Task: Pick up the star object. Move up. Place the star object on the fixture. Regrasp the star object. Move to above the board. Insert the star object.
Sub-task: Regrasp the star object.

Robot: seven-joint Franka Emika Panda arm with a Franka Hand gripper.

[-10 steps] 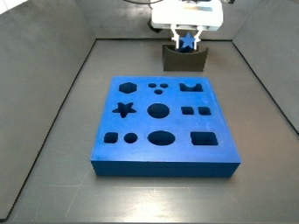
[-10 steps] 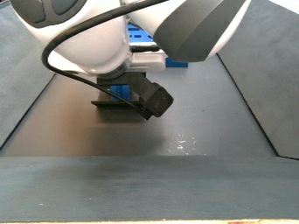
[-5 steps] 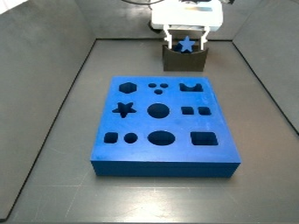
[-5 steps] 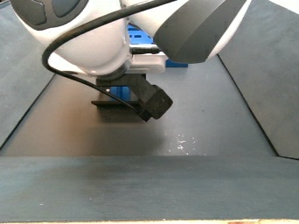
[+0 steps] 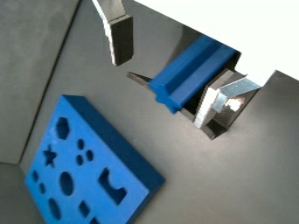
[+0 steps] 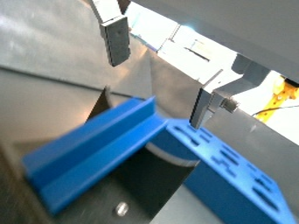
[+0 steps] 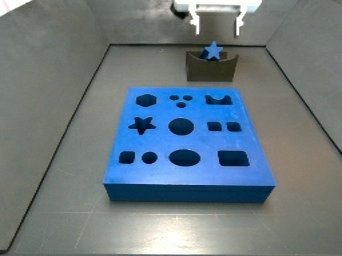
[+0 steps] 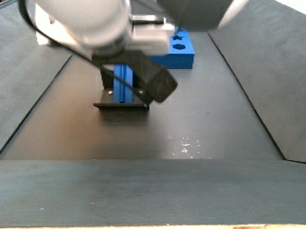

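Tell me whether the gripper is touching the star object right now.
Apart. In a side view the gripper hangs open above the star object, which rests in the fixture, with clear space between them.

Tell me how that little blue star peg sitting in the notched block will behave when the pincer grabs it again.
The star peg looks rigid, so it probably won't flex. Its ridged sides may let flat pads slip or twist it unless they close squarely. Resting loosely in the notched block, it could shift at first contact. The pincer hangs open above it.

The white arm (image 8: 89, 27) fills the top, above the fixture (image 8: 122, 105), with the board (image 8: 180, 54) behind.
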